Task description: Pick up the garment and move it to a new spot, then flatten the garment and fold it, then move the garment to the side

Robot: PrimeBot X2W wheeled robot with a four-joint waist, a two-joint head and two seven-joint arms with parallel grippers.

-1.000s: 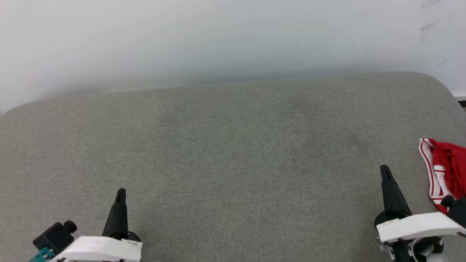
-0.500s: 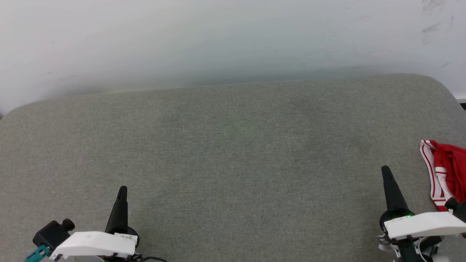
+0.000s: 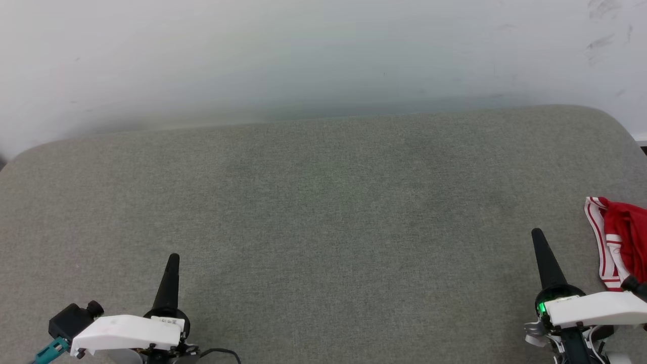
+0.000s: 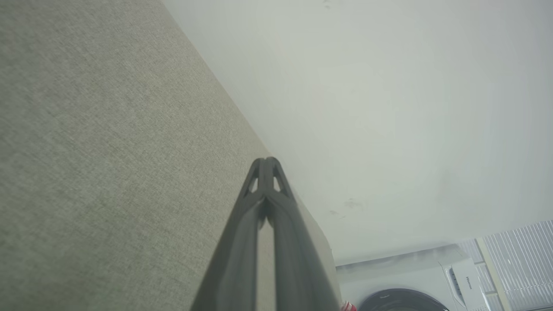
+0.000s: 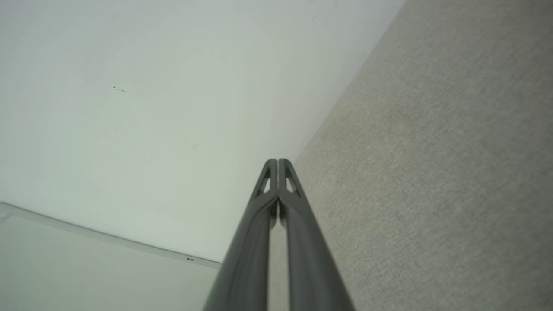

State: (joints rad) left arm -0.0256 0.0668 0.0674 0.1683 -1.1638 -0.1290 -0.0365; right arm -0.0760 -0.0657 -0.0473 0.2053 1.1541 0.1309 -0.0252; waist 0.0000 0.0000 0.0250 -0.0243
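A grey cloth-covered counter [image 3: 323, 202] with rounded far corners stands against a pale wall [image 3: 303, 55]. The garment [image 3: 624, 237] lies bunched at the counter's right edge. It is a heap of red cloth with a white, red-striped band curving down its left side, and part of it is cut off by the edge of the head view. No lettering or number can be made out from here.

The right claw [image 3: 536, 233] hovers low over the counter just to the left of the garment, apart from it. Its two dark fingers are pressed together into a single spike pointing toward the wall, and the right wrist view [image 5: 278, 162] shows the tips meeting with nothing between them. A small green light [image 3: 542, 307] glows on the wrist behind it.

The left claw [image 3: 173, 259] is well apart from the garment, near the front of the counter on the left. It is likewise closed and empty, its fingertips touching in the left wrist view [image 4: 268, 160]. That view also shows a white washing machine [image 4: 436, 280] and slatted blinds [image 4: 518, 255] past the counter's far end.
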